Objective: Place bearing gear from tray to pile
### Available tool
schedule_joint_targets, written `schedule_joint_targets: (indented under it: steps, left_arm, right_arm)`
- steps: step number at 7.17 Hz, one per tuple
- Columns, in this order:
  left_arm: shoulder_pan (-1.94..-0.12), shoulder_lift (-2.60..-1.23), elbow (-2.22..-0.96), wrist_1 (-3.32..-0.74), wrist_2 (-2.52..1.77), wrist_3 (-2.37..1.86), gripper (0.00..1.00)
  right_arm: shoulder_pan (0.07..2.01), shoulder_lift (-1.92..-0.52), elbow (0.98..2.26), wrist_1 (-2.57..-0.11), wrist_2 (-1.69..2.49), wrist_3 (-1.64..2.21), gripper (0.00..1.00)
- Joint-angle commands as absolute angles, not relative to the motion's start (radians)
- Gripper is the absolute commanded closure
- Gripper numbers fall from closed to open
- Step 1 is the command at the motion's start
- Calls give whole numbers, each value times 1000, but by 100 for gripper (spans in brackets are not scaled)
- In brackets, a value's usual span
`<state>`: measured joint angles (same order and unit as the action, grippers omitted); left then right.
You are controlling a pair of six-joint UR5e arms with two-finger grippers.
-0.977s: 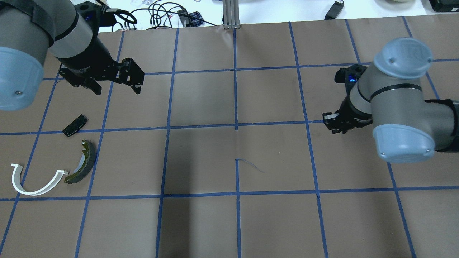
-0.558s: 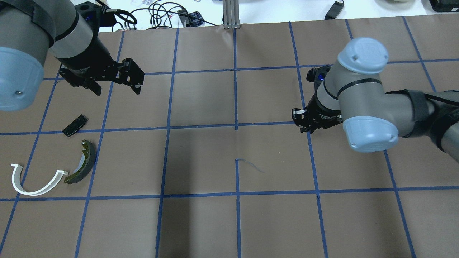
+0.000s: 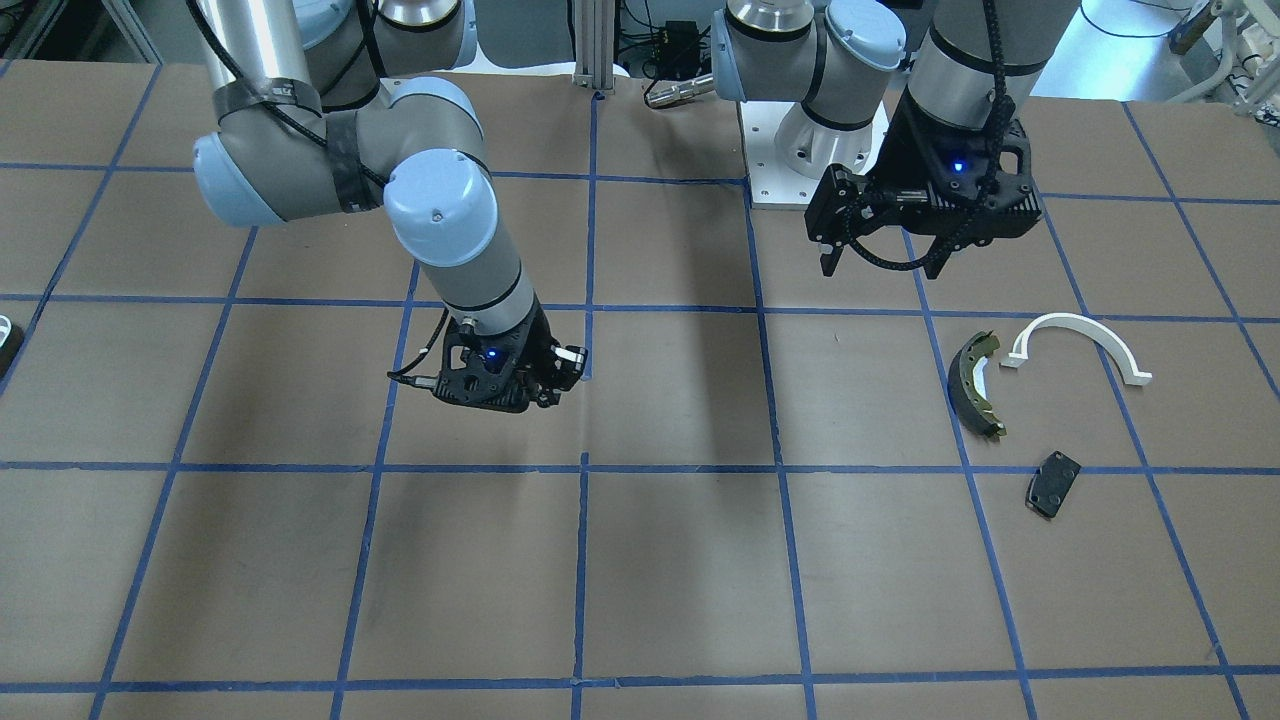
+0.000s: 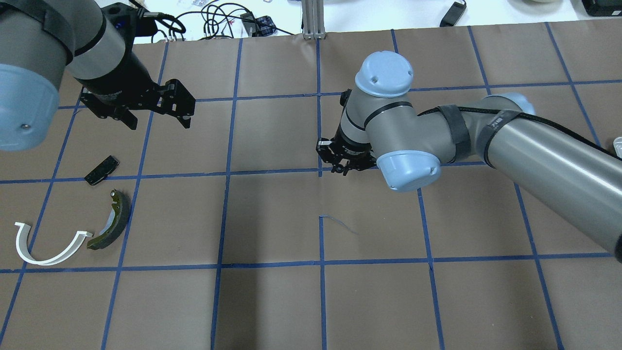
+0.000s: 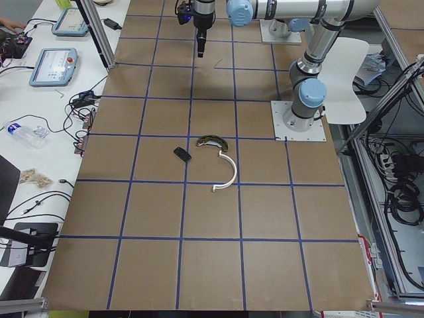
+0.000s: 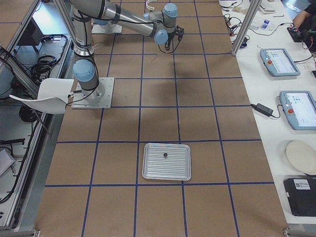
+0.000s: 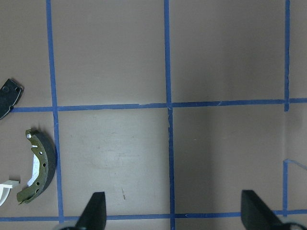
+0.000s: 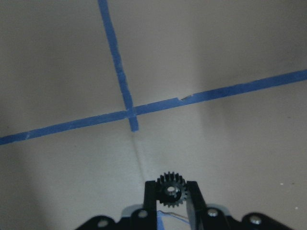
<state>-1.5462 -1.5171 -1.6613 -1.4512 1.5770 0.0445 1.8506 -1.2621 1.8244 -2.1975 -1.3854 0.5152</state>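
So the bearing gear (image 8: 171,190) is up off the worktop (image 4: 272,301), pinched in the jaws of the right gripper (image 4: 343,167) above a tape crossing (image 8: 130,114) near the middle, well apart from the pile (image 4: 121,218) (brake shoe (image 7: 41,163), white arc (image 3: 1070,323), black plate (image 3: 1053,483)) — the left gripper (image 4: 159,121) hangs near it, jaws spread wide.

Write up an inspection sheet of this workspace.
Surface: table covered in brown paper with a blue tape grid.
Job's things: bearing gear off the tray, carried in the air; pile of brake shoe, white arc and black plate lying loose.
Clutter: small dark piece in the tray.
Grippers: right gripper shut on the bearing gear; left gripper open, empty, above the table near the pile.
Cables: cable strapped along the right arm; tangle beyond the far edge.
Surroundings: teach pendants on a side bench.
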Motion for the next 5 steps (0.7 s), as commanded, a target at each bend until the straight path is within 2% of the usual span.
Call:
schedule_joint_targets:
  steps: [1,3,5]
  left_arm:
    - [-1546,-1519,-1661,-1451,1577,44,0]
    - [-1546,-1519,-1661,-1451,1577,44,0]
    - [-1546,-1522,-1661,-1451,1566,44,0]
  right_arm:
    - [1862,-1252,1801,-2180,-1382,526,0]
    - [1824,-1273,1799,-2180,-1393,438,0]
    - [1670,-1356,1806,-2085,-1396,265,1]
